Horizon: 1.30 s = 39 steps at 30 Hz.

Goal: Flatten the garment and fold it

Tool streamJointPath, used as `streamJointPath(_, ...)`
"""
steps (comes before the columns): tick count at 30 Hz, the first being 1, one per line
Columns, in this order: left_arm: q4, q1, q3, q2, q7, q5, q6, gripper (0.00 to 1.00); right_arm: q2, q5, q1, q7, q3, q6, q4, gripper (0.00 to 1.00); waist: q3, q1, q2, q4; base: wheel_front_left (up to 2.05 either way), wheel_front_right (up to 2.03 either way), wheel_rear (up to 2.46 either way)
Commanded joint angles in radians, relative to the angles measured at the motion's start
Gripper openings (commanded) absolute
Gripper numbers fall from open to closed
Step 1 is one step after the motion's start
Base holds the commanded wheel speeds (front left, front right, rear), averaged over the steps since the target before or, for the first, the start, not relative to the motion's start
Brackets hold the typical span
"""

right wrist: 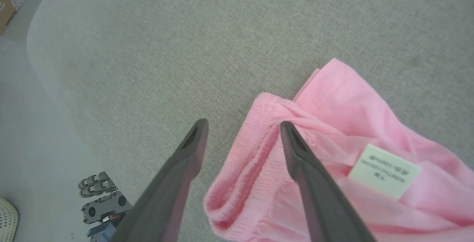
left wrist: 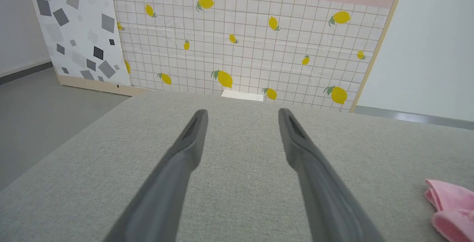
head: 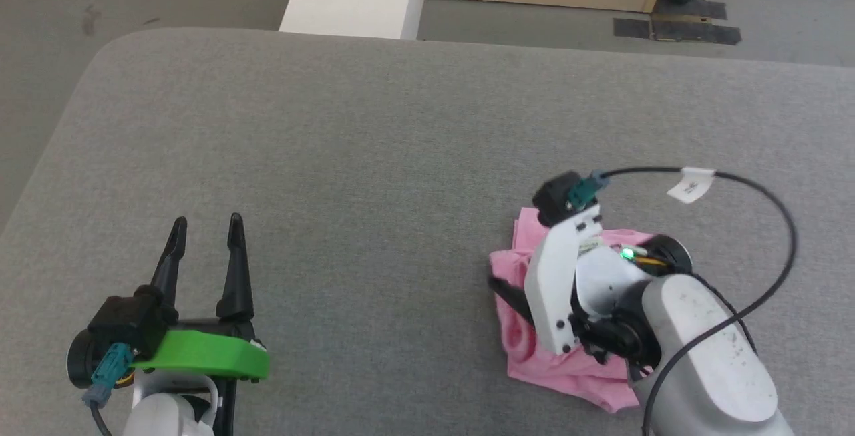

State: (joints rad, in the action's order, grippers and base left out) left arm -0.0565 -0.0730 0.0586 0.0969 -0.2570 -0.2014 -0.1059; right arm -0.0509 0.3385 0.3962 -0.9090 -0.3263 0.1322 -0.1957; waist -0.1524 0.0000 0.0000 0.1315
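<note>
Left to right. My left tool [head: 207,222], jaws wide and empty, hovers over the near-left part of the grey fabric-covered desk [head: 374,155]. The light pink thin-fabric shorts [head: 528,352] lie bunched on the desk's near-right part, under my right tool [right wrist: 243,122], also wide and gripping nothing; I judge that arm the nearer. The right wrist view adds the gathered waistband [right wrist: 251,151], running roughly along the tool, and a white label [right wrist: 383,171].

Soft matt pink cloth — garment [right wrist: 333,116]; rough woven grey fabric — table [head: 401,155].
</note>
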Motion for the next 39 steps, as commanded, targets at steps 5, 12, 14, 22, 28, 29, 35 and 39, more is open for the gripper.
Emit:
streamJointPath(5,0.010,0.006,0.015,0.001,-0.005,0.023,-0.008,1.00,0.001,0.004,0.012,0.077,0.107,-0.002,0.177,1.00,0.024,0.0000,0.0000,-0.060,0.00,0.00,0.00)
streamJointPath(12,0.032,0.017,0.033,0.002,-0.005,0.030,-0.008,1.00,0.001,-0.176,-0.153,0.032,0.302,-0.002,0.292,1.00,0.024,0.0000,0.0000,-0.094,0.00,0.00,0.00)
streamJointPath(14,0.039,0.019,0.041,0.002,-0.005,0.033,-0.007,1.00,0.001,-0.208,-0.210,0.013,0.317,-0.002,0.291,1.00,0.017,0.0000,0.0000,-0.099,0.00,0.00,0.00)
streamJointPath(22,0.052,0.014,0.068,0.007,-0.005,0.037,-0.007,1.00,0.001,-0.217,-0.276,0.071,0.280,-0.002,0.175,1.00,-0.012,0.0000,0.0000,-0.099,0.00,0.00,0.00)
streamJointPath(28,0.051,0.015,0.070,0.003,-0.005,0.043,-0.009,1.00,0.001,-0.228,-0.229,0.162,0.257,-0.002,0.038,1.00,-0.022,0.0000,0.0000,-0.092,0.00,0.00,0.00)
streamJointPath(29,0.050,0.014,0.071,0.004,-0.005,0.043,-0.009,1.00,0.001,-0.223,-0.223,0.169,0.253,-0.002,0.020,1.00,-0.023,0.0000,0.0000,-0.092,0.00,0.00,0.00)
streamJointPath(35,0.056,0.018,0.086,0.004,-0.005,0.047,-0.007,1.00,0.001,-0.207,-0.171,0.201,0.217,-0.002,-0.046,0.00,-0.034,0.0000,0.0000,-0.125,0.00,0.00,0.00)
streamJointPath(39,0.083,0.029,0.108,0.006,-0.005,0.045,-0.002,1.00,-0.027,-0.189,-0.129,0.188,0.161,-0.002,-0.033,0.00,-0.058,0.0000,0.0000,-0.200,0.00,0.00,0.00)
